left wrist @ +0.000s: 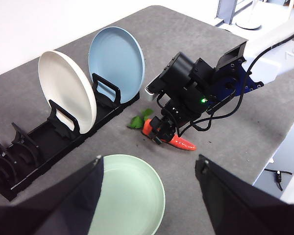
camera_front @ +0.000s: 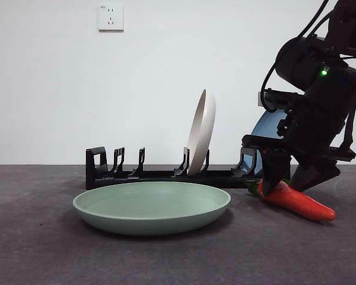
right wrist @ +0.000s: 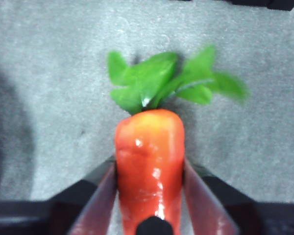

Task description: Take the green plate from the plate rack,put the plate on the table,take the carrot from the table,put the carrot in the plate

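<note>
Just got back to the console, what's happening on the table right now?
The green plate is already out of the plate rack and lies flat on the table in front of it. The right gripper has its jaws closed around the thick end of the carrot, which lies beside the plate, tip still on the table. The left gripper hangs open above the plate, holding nothing. A cream plate and a blue plate stand in the rack.

We find the green plate (camera_front: 152,207) flat on the worktop (camera_front: 41,249), in front of the plate rack (camera_front: 160,174). Two other plates (left wrist: 68,97) stand upright in that rack. The carrot (camera_front: 296,202) lies right of the green plate, between the right hand's (camera_front: 291,178) jaws.
</note>
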Tool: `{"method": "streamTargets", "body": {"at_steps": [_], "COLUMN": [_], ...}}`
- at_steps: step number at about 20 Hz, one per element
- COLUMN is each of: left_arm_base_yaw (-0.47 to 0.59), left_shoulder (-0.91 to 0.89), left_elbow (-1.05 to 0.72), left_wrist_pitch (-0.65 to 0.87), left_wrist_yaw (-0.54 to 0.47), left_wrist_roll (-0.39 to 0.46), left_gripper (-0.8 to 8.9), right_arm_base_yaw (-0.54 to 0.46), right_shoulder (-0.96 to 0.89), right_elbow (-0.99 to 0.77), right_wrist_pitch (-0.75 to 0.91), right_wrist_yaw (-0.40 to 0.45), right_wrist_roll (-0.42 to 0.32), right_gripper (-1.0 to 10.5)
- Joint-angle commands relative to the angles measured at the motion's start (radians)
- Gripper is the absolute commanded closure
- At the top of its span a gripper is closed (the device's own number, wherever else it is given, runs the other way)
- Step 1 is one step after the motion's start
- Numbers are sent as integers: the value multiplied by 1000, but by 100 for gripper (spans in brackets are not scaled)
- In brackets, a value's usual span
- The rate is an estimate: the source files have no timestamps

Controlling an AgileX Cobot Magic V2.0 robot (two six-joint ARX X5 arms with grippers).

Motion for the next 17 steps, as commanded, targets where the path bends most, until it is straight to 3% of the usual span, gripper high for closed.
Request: {"method": "streamTargets", "body": {"at_steps": [1,2,9,14,17], "left_arm_base_yaw": [-2,-2,-2,-2,-2], "left_shoulder": [-1,-1,-1,-1,-1], "left_elbow": [-4,-4,-4,-3,-3], "left_wrist_pitch": [1,1,-23,-37,-38], "left_wrist_yaw": [-3,-3,-3,-4,-3], "left_wrist_roll": [-10,-10,-10,-6,-6], "left_gripper": [496,496,496,496,499], "right_arm_base_yaw": [2,2,16,134,227], "right_shoulder": [10,10,-43,-222,-235], "right_elbow": [3,3,3,3,3], "right_wrist_pitch": [7,7,-13,-18,21], "right_wrist_yaw": [1,-1,-5,-32,-31], "right_wrist_roll": [17,17,27,68,103], "right_gripper": [906,953,959,959,959]}}
